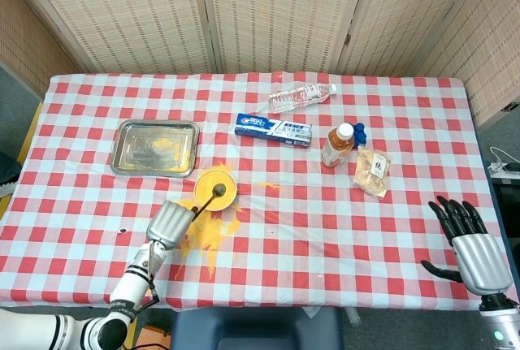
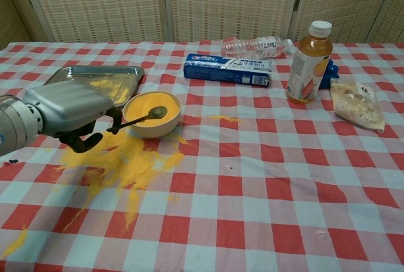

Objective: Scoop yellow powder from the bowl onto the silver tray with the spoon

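Observation:
A cream bowl point(image 1: 215, 187) point(image 2: 151, 114) of yellow powder sits right of the silver tray point(image 1: 155, 147) point(image 2: 95, 81), which has a little powder in it. My left hand point(image 1: 169, 223) point(image 2: 68, 113) grips the handle of a metal spoon point(image 1: 209, 201) point(image 2: 141, 118). It sits near the table's front, below and left of the bowl. The spoon's head lies over the powder in the bowl. My right hand point(image 1: 473, 244) rests open at the table's far right edge, holding nothing; the chest view does not show it.
Spilled yellow powder point(image 1: 205, 231) point(image 2: 120, 161) covers the cloth in front of the bowl. Behind it lie a blue toothpaste box point(image 1: 273, 129) point(image 2: 228, 69) and a clear bottle point(image 1: 301, 96). A juice bottle point(image 1: 338, 144) point(image 2: 307, 62) and a snack bag point(image 1: 372, 171) point(image 2: 357, 105) stand to the right.

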Controlling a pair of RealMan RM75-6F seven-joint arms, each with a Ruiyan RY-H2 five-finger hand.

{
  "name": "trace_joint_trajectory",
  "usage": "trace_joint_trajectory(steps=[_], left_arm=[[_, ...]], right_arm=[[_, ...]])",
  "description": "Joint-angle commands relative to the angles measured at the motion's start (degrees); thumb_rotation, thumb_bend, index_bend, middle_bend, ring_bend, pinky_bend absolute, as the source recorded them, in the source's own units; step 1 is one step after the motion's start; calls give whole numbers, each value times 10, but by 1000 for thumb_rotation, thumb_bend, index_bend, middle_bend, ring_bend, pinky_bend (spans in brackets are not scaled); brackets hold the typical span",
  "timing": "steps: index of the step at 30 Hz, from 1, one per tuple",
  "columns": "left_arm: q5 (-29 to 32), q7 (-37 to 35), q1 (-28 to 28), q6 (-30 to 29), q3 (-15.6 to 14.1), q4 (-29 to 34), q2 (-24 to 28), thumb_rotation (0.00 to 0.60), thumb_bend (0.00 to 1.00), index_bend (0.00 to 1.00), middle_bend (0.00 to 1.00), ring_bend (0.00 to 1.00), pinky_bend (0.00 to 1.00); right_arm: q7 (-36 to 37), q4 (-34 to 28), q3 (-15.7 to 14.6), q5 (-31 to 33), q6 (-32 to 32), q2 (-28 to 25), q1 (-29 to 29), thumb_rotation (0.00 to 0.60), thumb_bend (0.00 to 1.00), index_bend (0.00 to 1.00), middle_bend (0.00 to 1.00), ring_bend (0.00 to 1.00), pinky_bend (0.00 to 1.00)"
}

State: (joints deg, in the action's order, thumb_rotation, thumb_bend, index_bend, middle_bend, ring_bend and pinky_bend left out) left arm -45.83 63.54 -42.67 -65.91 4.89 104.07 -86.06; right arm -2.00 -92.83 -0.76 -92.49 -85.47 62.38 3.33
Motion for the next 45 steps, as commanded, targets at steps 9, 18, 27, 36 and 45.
trace_joint_trajectory(steps=[9, 18, 27, 36, 45], left_arm=[[-2, 16, -18, -22, -26, 54, -6, 600, 589, 332, 1000, 1000, 1000], [-102, -17, -6, -80, -44, 25, -45, 600, 481, 343, 1000, 1000, 1000], [-362, -190, 75, -192, -122, -189, -146, 600, 436, 277, 1000, 1000, 1000], [-423, -356, 100, -190, -103, -371, -244, 600, 425, 291, 1000, 1000, 1000], [-461, -430, 103, -214, -72, -479, -292, 600, 436, 374, 1000, 1000, 1000]], right_arm=[[13, -3, -5, -19, -25, -9, -11, 528, 0, 0, 0, 0, 0], [22, -4, -8, -25, -33, -15, -17, 528, 0, 0, 0, 0, 0], [25, -5, -11, -33, -41, -16, -21, 528, 0, 0, 0, 0, 0], [40, -1, -16, -50, -51, -18, -25, 528, 0, 0, 0, 0, 0], [47, 2, -17, -54, -55, -20, -27, 529, 0, 0, 0, 0, 0]])
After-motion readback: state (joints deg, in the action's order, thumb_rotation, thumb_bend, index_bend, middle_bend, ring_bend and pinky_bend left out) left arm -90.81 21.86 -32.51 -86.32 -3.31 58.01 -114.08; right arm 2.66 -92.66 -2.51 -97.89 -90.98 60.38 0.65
